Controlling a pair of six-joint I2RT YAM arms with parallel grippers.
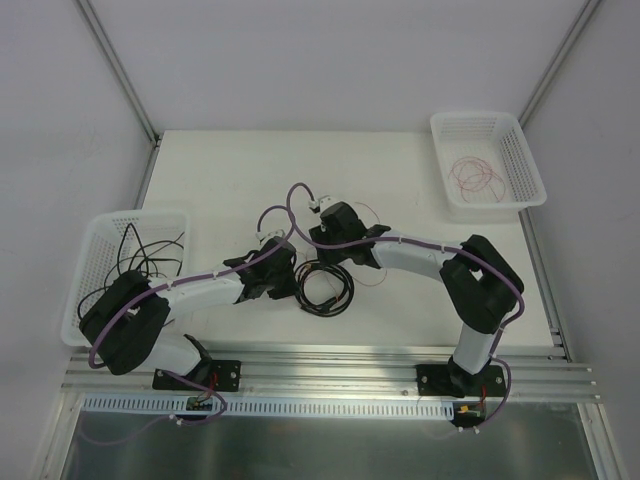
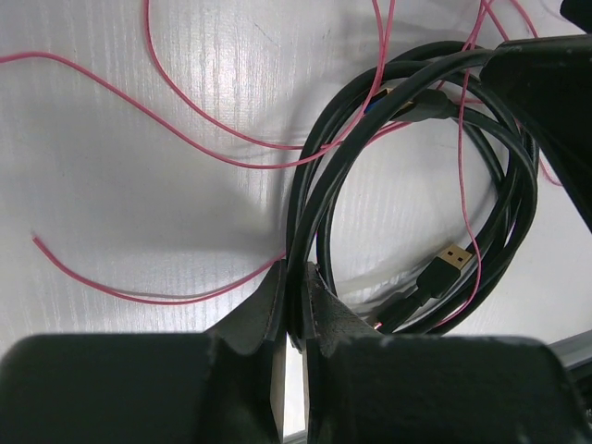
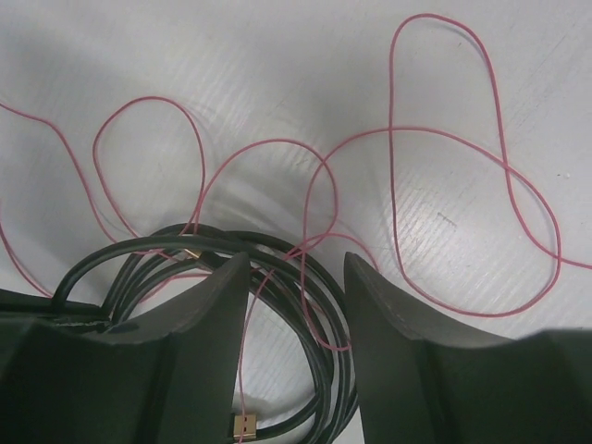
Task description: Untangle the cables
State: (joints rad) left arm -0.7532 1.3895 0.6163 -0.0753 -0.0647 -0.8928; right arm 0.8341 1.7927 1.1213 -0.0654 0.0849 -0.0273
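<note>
Overhead, the cables (image 1: 322, 288) lay mid-frame between the arms. Left wrist: left gripper (image 2: 294, 282) clamped the black coil (image 2: 520, 199), lower centre. Right wrist: right gripper (image 3: 296, 268) stood half-spread astride the red wire (image 3: 392, 130); separation apparently begun, next requiring red gripped alone.

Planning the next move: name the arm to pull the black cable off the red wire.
Left, probably: the left hand is shut on the black cable, while the right hand stands open astride it and the red wire.

Black-and-white arms (image 1: 205, 293), purple wiring (image 1: 291, 205)
</note>
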